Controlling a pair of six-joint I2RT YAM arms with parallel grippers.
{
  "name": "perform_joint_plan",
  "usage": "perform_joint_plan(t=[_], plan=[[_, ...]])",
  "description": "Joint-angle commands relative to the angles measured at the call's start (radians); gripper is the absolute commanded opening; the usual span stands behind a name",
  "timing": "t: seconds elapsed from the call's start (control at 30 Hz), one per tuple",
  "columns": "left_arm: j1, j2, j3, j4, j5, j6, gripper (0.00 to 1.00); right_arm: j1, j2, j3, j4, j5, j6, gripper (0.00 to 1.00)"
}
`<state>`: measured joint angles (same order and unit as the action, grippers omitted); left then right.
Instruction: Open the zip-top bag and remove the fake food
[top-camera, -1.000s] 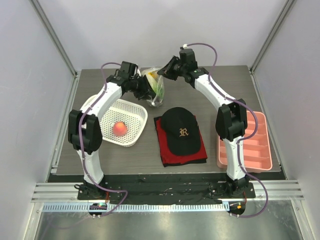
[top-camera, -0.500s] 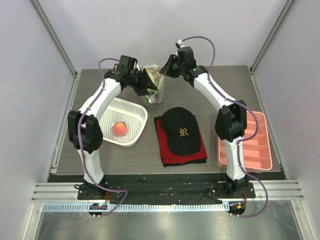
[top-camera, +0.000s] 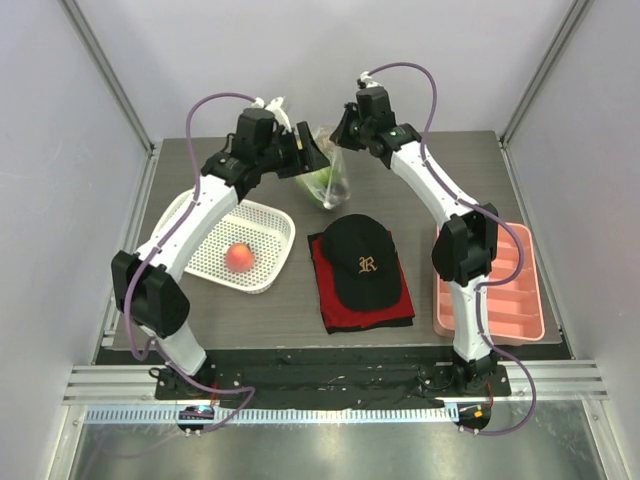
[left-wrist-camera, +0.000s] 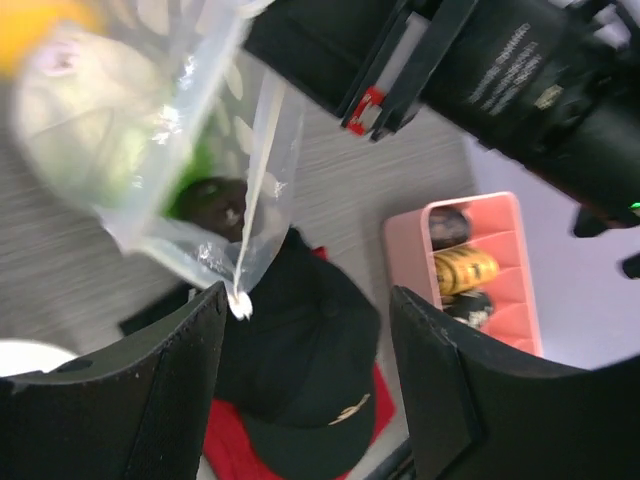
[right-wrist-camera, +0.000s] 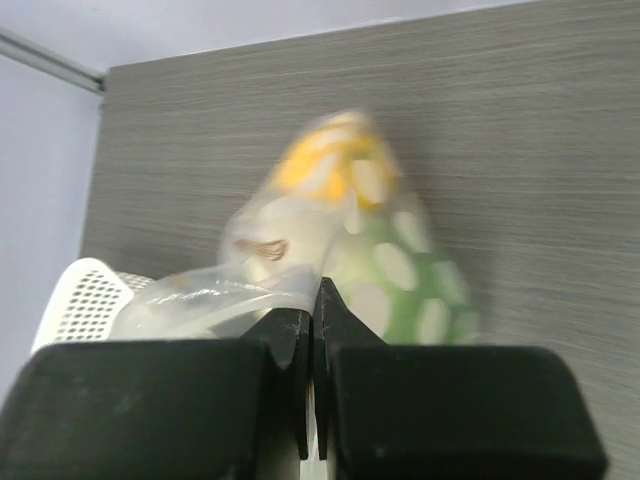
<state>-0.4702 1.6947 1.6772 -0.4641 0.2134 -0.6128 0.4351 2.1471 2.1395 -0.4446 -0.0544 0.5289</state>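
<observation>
The right gripper (right-wrist-camera: 312, 303) is clenched on a fold of clear plastic at the top of the zip-top bag (top-camera: 326, 182), so the pouch is held hanging from that single pinch over the far middle of the table (top-camera: 230, 315). The left gripper (left-wrist-camera: 305, 300) is released: its jaws are parted, nothing is caught between them, and the bag's lower corner is seen just beyond its fingers.

That release is what has changed. A second ago the left gripper was set low against the bag's left side with its jaws much narrower. Since then the jaws have been spread, the left wrist has been raised, and the bag has been drawn a little to the right. It is judged that the two-handed pull on the mouth has been given up, either for a fresh grip or for a reach inside. Whether the zip strip is parted cannot be told.

The peach (top-camera: 238, 257) is already laid in the white mesh basket (top-camera: 262, 218), while the green vegetable (top-camera: 322, 180) is kept inside the pouch — the task is taken to be partway done. A dark brown piece cannot be made out with certainty.

The grey wood-grain table is shared with a black cap (top-camera: 362, 258) laid on a red cloth (top-camera: 330, 305) and a pink tray (top-camera: 520, 300) at the right edge — all well apart from the bag. The bay is closed in by pale walls.
</observation>
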Motion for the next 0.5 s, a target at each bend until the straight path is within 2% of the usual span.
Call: perform_joint_plan(t=[0.0,0.1,0.2,0.23,0.33,0.47], plan=[[0.057,0.037,0.012,0.072,0.305,-0.089,0.66,-0.035,-0.082,0.049,-0.020,0.070,-0.084,0.01],[0.065,0.077,0.039,0.057,0.388,-0.197,0.64,-0.055,-0.087,0.054,-0.028,0.067,-0.106,0.01],[0.065,0.037,-0.060,0.290,0.400,-0.313,0.61,-0.065,-0.081,0.054,-0.028,-0.022,-0.087,0.02],[0.065,0.039,-0.079,0.415,0.394,-0.332,0.55,-0.067,-0.078,0.054,-0.028,-0.042,-0.083,0.01],[0.065,0.124,-0.039,0.502,0.411,-0.387,0.37,-0.065,-0.078,0.051,-0.028,-0.073,-0.043,0.01],[0.071,0.273,0.096,0.467,0.370,-0.415,0.24,-0.065,-0.069,0.066,-0.028,-0.087,-0.017,0.01]])
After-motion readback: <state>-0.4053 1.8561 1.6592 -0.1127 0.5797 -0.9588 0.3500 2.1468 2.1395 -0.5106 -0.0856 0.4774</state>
